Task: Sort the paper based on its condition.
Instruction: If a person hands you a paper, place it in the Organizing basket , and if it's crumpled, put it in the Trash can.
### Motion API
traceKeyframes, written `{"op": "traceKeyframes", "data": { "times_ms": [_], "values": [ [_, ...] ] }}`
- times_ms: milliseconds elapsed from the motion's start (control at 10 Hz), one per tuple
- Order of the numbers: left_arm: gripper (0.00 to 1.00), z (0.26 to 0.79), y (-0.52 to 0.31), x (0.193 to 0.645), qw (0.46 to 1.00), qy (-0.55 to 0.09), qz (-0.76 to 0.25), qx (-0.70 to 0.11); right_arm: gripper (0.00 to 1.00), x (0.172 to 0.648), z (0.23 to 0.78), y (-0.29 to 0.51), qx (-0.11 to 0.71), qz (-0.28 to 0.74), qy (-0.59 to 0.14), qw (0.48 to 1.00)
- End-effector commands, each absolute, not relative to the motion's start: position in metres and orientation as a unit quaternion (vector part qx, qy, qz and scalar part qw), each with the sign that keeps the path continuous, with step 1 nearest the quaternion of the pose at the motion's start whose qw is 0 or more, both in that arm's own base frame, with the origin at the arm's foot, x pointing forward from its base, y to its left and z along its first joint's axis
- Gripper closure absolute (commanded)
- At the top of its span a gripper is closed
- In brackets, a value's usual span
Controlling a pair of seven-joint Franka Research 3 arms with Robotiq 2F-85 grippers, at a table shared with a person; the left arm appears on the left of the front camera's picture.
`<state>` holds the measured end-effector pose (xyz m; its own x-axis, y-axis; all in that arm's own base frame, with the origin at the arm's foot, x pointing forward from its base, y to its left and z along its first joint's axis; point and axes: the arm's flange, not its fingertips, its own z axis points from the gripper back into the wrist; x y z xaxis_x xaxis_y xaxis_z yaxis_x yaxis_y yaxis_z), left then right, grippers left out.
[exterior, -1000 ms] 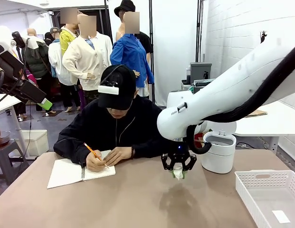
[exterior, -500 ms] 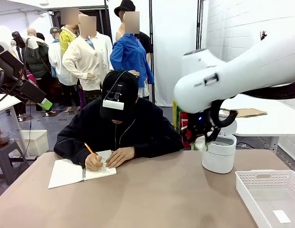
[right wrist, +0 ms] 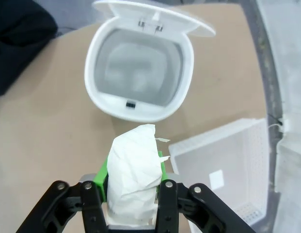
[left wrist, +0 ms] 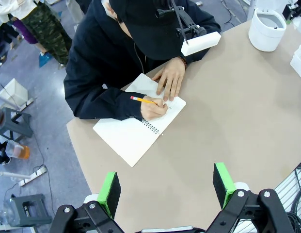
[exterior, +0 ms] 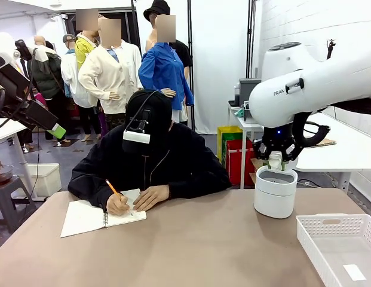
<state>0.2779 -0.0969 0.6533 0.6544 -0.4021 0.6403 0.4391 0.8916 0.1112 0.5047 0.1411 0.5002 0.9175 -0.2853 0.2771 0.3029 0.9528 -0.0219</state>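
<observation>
- Broadly, the tan table (exterior: 191,251) takes up the lower front view, with a person (exterior: 149,161) seated at its 12 o'clock side.
- Right arm (exterior: 316,84) comes in from 3 o'clock, high over the table's far right part.
- Tray (exterior: 309,244), white and latticed, sits at 4 o'clock on the table with a small flat slip (exterior: 353,272) inside.
- Notebook (exterior: 83,216) lies open at 9 o'clock; the person's hand (exterior: 119,204) rests on it, holding a pencil (exterior: 113,188).
- Bin (exterior: 275,200), white with its lid flipped open, stands at 2 o'clock, near the tray but apart from it.
- Left claw (left wrist: 167,187) hangs high above the table, jaws wide, nothing between its green pads (left wrist: 110,191).
- Right claw (exterior: 276,156) is clamped on the paper (right wrist: 134,174), which pokes out past the pads, in the air just above the bin's open mouth; in the right wrist view the bin lies at 12 o'clock of the paper.
</observation>
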Motion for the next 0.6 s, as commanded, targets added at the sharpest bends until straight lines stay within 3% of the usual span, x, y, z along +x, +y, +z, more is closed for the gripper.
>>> {"op": "traceKeyframes", "data": {
  "times_ms": [0,500],
  "values": [
    [0.0,0.654,-0.098,0.277,0.909,-0.346,-0.232,-0.027,0.63,0.525,0.489,0.14,-0.032,-0.169,-0.149,0.974],
    [0.0,0.654,-0.098,0.277,0.909,-0.346,-0.232,-0.027,0.63,0.561,0.472,0.131,-0.058,-0.227,-0.17,0.957]
  ]
}}
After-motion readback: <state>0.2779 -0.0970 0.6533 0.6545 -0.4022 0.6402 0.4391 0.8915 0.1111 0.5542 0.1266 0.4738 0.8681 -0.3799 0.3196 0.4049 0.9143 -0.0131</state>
